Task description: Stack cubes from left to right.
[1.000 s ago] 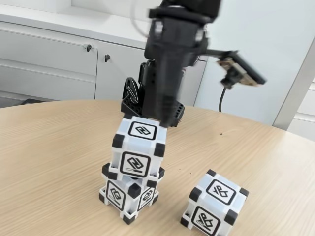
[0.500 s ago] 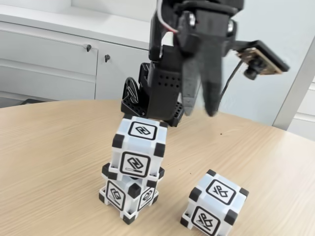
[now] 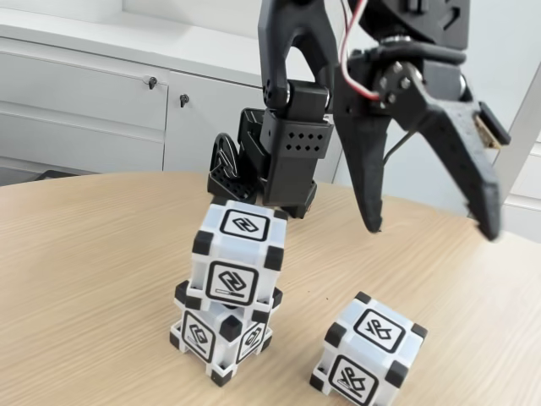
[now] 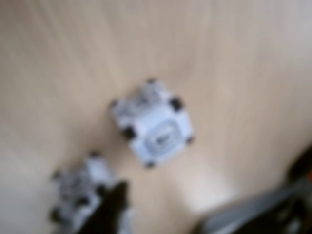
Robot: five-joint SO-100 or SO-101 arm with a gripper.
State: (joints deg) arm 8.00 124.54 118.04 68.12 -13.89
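Note:
Two cubes stand stacked left of centre in the fixed view, the upper cube [image 3: 237, 258] resting slightly askew on the lower cube [image 3: 218, 337]. A third cube [image 3: 368, 351] sits alone on the table at the lower right. My gripper [image 3: 433, 230] hangs open, jaws spread wide with nothing between them, above and slightly right of the lone cube. The blurred wrist view looks down on one cube [image 4: 153, 124] at the middle and another cube [image 4: 80, 192] at the lower left, partly behind a dark fingertip [image 4: 113, 207].
The round wooden table [image 3: 93, 254] has free room left of the stack and at the far right. The arm's black base [image 3: 258, 165] stands right behind the stack. White cabinets [image 3: 84, 101] line the back wall.
The gripper has swung from above the stack to the right and spread its jaws wide. All three cubes stay where they were.

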